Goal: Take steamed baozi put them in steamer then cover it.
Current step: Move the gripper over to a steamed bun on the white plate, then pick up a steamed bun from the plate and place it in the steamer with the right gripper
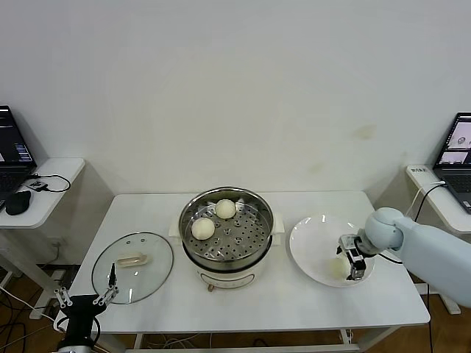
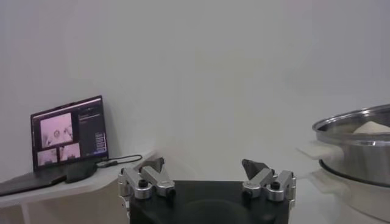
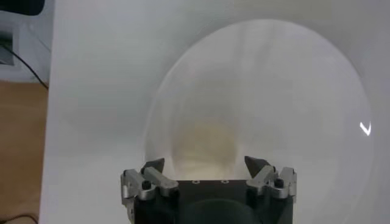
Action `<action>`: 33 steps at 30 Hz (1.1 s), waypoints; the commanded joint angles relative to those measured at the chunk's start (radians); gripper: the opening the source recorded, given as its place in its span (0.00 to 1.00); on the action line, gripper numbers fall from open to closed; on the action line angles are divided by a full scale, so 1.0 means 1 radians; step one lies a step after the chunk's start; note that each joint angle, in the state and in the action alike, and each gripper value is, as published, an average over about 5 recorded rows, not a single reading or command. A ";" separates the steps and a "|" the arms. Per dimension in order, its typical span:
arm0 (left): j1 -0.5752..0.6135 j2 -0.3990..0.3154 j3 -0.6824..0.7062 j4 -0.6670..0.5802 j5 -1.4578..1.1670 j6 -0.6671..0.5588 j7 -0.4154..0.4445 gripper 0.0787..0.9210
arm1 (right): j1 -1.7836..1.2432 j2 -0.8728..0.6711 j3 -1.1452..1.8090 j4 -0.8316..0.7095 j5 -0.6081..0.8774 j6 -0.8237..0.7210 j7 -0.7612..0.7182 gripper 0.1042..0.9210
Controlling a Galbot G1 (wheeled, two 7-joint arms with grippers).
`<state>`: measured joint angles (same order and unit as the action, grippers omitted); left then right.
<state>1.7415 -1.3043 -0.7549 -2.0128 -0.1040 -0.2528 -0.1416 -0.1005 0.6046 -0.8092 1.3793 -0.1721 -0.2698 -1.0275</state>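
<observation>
You have the white rectangular table in front of you, and on it, in the middle, the round shiny stainless-steel steamer on its cream-white base. Two small round cream-white baozi already lie on its perforated tray, one on the left half, the other at the back, about in the middle. To the left of the steamer the round clear glass cover lies flat on the table, its cream oblong handle pointing roughly left to right. To the right of the steamer stands the flat white round plate.

The relation that matters is at the plate. The right gripper is down over the plate's right part, and one more pale baozi lies on the plate directly under and between its fingers. In the right wrist view this bun sits straight ahead of the right gripper, centred between the two fingertips, which stand on both sides of it and do not yet press it. The jaws are fairly wide, not closed on anything. The bun is round, so it has no long axis and points nowhere; any grip angle should serve. I judge you need only to close on it.

The left gripper waits wide open at the table's front left corner, near the cover and well apart from the plate.
</observation>
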 commanded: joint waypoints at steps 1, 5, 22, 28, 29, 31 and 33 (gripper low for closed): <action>0.001 0.001 -0.001 0.001 -0.001 -0.001 0.000 0.88 | -0.006 0.017 0.003 -0.013 -0.003 -0.008 -0.001 0.79; 0.002 0.000 -0.003 0.001 -0.003 -0.002 -0.001 0.88 | -0.007 0.018 0.003 -0.014 -0.005 -0.012 -0.004 0.72; 0.000 0.000 -0.001 0.002 -0.005 -0.003 -0.002 0.88 | 0.091 -0.010 -0.004 0.020 0.038 -0.021 -0.034 0.53; -0.002 0.004 -0.001 0.001 -0.008 -0.003 -0.001 0.88 | 0.321 -0.012 -0.084 0.038 0.124 -0.026 -0.056 0.54; -0.003 0.004 -0.001 0.001 -0.009 -0.003 -0.001 0.88 | 0.366 -0.007 -0.102 0.038 0.142 -0.026 -0.059 0.55; -0.004 0.006 0.000 0.001 -0.010 -0.003 -0.001 0.88 | 0.445 0.011 -0.132 0.037 0.178 -0.027 -0.062 0.55; -0.006 0.007 0.002 0.001 -0.011 -0.003 -0.001 0.88 | 0.528 0.036 -0.169 0.035 0.218 -0.029 -0.063 0.55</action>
<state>1.7352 -1.2973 -0.7538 -2.0114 -0.1152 -0.2556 -0.1430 0.1159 0.6033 -0.8713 1.4065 -0.0767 -0.2960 -1.0808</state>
